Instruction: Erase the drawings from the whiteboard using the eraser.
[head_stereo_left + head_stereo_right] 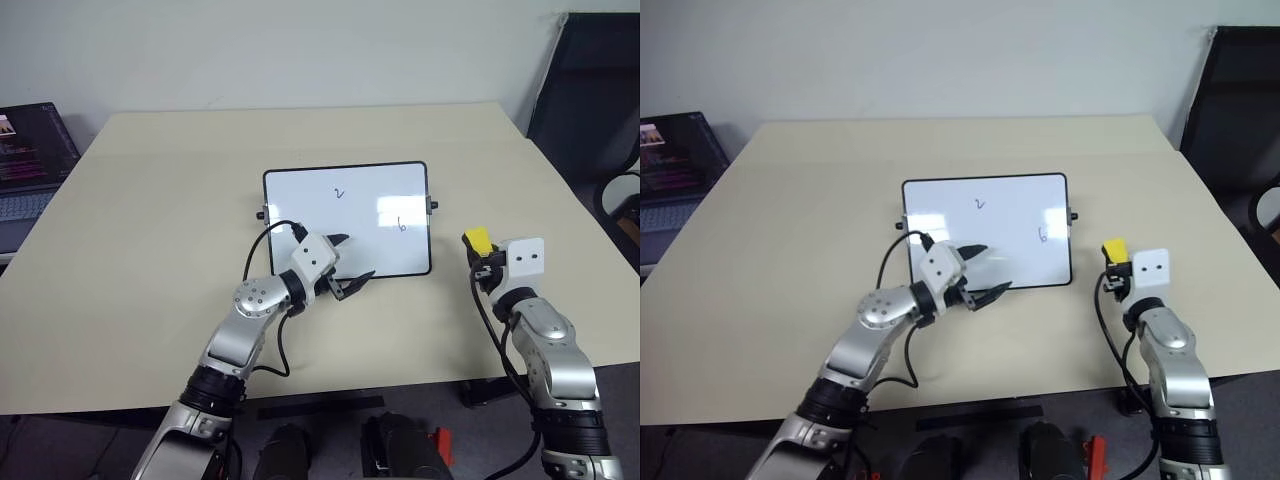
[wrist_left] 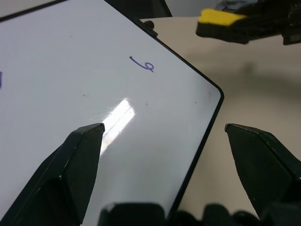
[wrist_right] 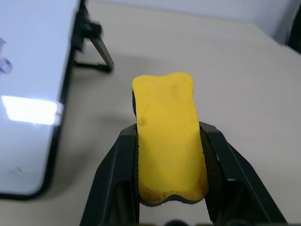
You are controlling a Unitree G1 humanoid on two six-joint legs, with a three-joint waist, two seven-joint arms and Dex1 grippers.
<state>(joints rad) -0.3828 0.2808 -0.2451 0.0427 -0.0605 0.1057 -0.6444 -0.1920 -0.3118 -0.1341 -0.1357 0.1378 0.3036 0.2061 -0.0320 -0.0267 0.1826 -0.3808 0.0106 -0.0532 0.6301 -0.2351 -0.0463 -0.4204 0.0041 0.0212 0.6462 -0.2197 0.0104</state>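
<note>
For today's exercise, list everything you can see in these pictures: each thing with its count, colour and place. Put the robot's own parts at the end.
table: one, beige, under everything.
whiteboard: one, white with a black frame, standing at the table's middle.
drawings: two visible, dark marker, one near the board's far edge, one toward its right side.
eraser: one, yellow, gripped above the table to the right of the board.
laptop: one, dark screen lit, at the table's left edge.
chair: one, black, beyond the table's far right corner.
left gripper: one, black fingers, open over the board's near edge.
right gripper: one, black fingers, shut on the eraser.
</note>
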